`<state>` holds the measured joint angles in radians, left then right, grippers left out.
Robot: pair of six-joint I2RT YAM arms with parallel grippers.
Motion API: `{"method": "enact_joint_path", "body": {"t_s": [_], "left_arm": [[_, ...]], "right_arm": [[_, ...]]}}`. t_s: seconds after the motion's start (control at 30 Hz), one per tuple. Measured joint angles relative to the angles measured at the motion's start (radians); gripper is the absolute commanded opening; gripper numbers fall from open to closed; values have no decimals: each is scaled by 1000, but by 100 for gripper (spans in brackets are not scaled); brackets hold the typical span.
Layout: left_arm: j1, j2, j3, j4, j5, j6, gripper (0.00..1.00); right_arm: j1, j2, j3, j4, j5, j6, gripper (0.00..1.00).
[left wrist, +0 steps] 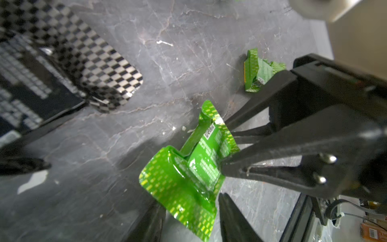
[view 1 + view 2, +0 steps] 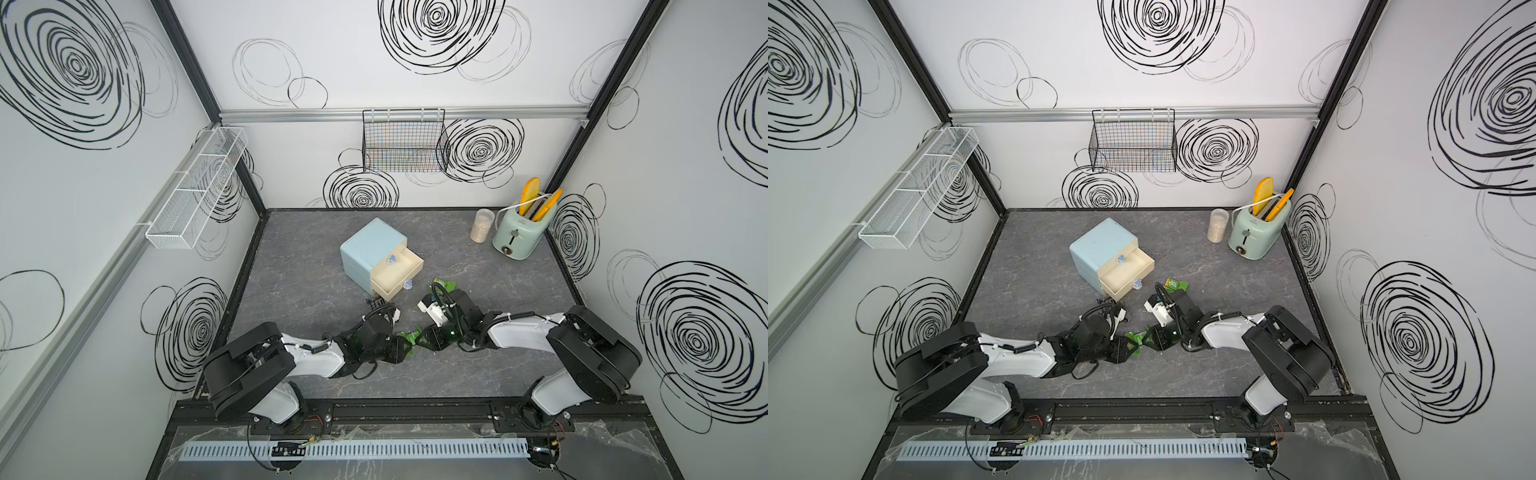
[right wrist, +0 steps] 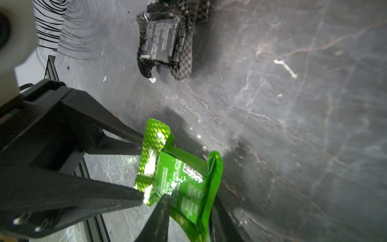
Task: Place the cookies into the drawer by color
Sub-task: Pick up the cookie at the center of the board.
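Note:
A bright green cookie packet [image 2: 411, 336] [image 1: 188, 176] [image 3: 180, 178] hangs just above the table between both arms. My left gripper [image 1: 188, 209] [image 3: 142, 166] is shut on one serrated end. My right gripper [image 3: 188, 201] [image 1: 223, 145] is shut on the other end, and the foil is bent between its fingers. A second green packet [image 2: 444, 286] [image 1: 257, 71] lies beyond the right wrist. A black packet [image 3: 165, 42] [image 1: 62, 69] lies near the cabinet's front corner. The pale-blue cabinet [image 2: 370, 245] has a cream drawer [image 2: 390, 291] [image 2: 1121, 293] pulled out, and what shows of its inside is bare.
A mint-green toaster [image 2: 517, 235] with yellow slices and a plastic cup [image 2: 482, 224] stand at the back right. A black wire basket [image 2: 405, 141] hangs on the back wall and a white mesh shelf [image 2: 195, 187] on the left wall.

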<state>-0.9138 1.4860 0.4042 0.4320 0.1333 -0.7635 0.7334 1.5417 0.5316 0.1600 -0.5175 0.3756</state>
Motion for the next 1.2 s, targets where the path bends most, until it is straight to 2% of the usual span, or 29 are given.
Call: {"method": "enact_joint_path", "body": {"t_s": [0.23, 0.37, 0.47, 0.63, 0.9, 1.1, 1.2], "left_arm": [[1, 15, 2, 10, -4, 0, 31], [0, 16, 6, 15, -4, -4, 14], [5, 5, 13, 10, -12, -4, 0], [5, -47, 13, -56, -34, 13, 0], [12, -206, 18, -192, -63, 72, 0], [53, -319, 32, -267, -30, 108, 0], [76, -382, 34, -290, -10, 115, 0]], "right_arm": [[27, -3, -10, 14, 1, 26, 31], [36, -12, -19, 23, 12, 38, 33], [36, -31, -27, 18, 34, 42, 39], [43, -76, -36, -8, 79, 39, 49], [43, -192, -36, -39, 147, 7, 61], [43, -282, -36, -39, 167, -35, 64], [39, -312, -37, -30, 149, -47, 60]]}}
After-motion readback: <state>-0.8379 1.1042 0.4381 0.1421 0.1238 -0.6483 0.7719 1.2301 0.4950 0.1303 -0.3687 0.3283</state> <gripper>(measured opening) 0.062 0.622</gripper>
